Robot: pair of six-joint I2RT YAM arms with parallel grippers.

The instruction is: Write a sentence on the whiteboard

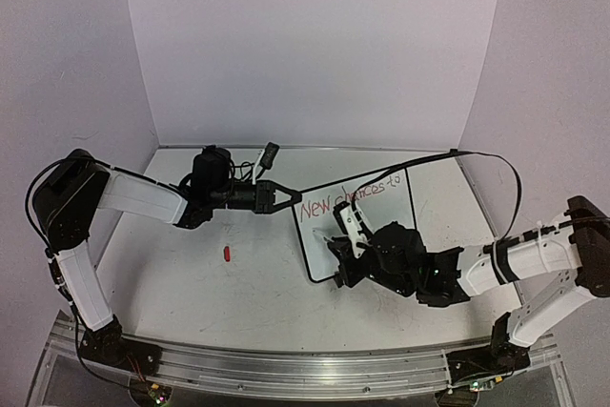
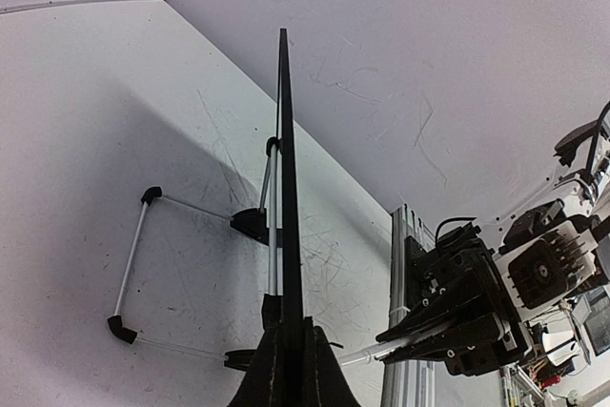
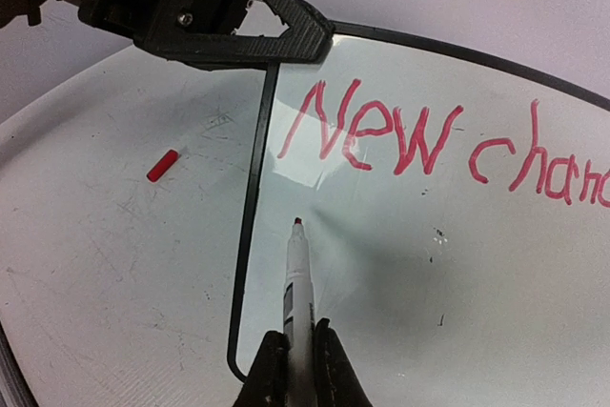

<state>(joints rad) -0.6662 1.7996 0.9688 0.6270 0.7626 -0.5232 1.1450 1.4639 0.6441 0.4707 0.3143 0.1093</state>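
Note:
The whiteboard [image 1: 386, 209] stands tilted at the table's middle right, with "New chances to" in red along its top. My left gripper [image 1: 284, 195] is shut on the board's upper left edge. In the left wrist view the board is edge-on [image 2: 285, 159] between my left gripper [image 2: 291, 355]. My right gripper [image 3: 299, 361] is shut on a white marker [image 3: 299, 274]. Its red tip points at the board's blank lower left area [image 3: 429, 264], below "New". I cannot tell whether the tip touches. In the top view the right gripper [image 1: 345, 237] hovers over the board's lower left.
A red marker cap [image 1: 228, 254] lies on the table left of the board and also shows in the right wrist view [image 3: 162, 165]. The board's wire stand legs [image 2: 133, 264] rest on the table behind it. An aluminium rail [image 2: 400, 312] runs along the near edge.

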